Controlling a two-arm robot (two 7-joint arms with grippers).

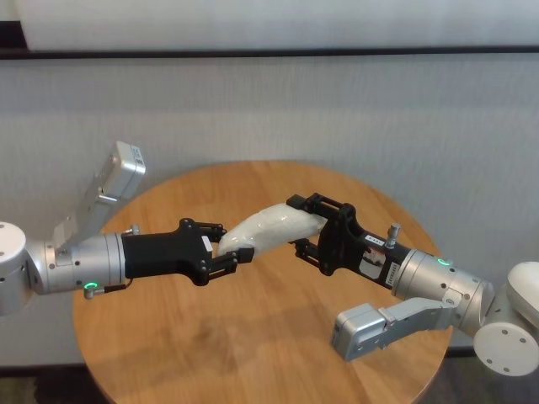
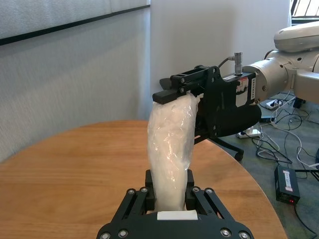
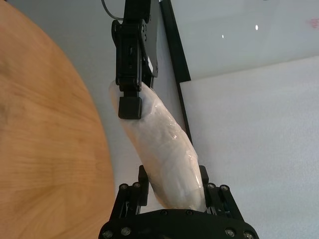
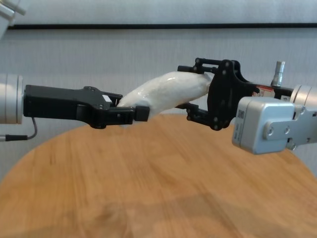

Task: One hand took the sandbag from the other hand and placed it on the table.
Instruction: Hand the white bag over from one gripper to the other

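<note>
Bridging both arms above the desk (image 1: 253,337), the sandbag (image 1: 269,229) sits clamped in left end effector (image 1: 221,251) and right end effector (image 1: 305,227) mid-handover; next, the giver's fingers likely must release.

Head cam looks down, chest cam level w/ table (image 4: 148,178); wrist cams face each other.

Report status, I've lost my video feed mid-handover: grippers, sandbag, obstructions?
Left gripper shut on one end of the sandbag. Right gripper around the other end, grip unconfirmed. Sandbag held above the table, not touching. Nothing in the way.
</note>
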